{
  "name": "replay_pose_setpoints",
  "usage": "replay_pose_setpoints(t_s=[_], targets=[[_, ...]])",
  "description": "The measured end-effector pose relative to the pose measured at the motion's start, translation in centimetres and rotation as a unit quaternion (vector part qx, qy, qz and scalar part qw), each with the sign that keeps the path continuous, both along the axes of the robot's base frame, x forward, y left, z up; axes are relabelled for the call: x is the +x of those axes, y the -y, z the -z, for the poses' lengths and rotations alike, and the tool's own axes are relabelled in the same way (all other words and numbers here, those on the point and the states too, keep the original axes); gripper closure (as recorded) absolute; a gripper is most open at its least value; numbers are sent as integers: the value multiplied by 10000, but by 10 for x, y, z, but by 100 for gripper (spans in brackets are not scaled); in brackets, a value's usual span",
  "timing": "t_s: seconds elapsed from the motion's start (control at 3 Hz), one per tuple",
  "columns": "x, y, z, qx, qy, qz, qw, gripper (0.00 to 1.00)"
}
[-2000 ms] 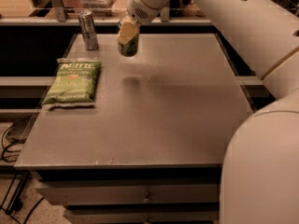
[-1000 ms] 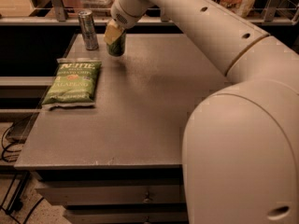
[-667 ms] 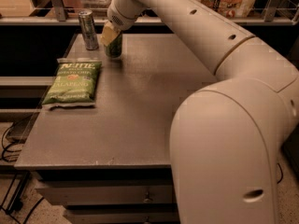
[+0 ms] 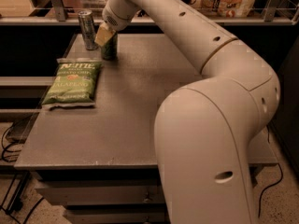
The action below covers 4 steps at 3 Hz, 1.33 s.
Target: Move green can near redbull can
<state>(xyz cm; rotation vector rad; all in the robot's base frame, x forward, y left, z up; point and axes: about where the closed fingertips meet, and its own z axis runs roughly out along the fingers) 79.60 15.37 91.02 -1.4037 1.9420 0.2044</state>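
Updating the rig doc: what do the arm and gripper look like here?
The arm is a smooth cream-white shell of thick rounded segments with bulbous joints, dotted with small dark round holes. No outside cables or lettering show on it. The gripper, at the far left of the table by the green can, has a rounded cream wrist and a pale tan, wedge-shaped tip.

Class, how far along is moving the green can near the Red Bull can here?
Done: the shiny green drink can appears set down close beside the slim silver can. In hand: the tool is releasing the green can's top. Left: withdrawing.
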Motion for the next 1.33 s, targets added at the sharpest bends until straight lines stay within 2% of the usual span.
replay_pose_setpoints(t_s=[0.33,1.0,1.33], targets=[[2,-8,2,35,-52,-44,10000,59],[2,-8,-1,36,-52,-45,10000,12],[6,-23,-2,210,-93,-174,9996,0]])
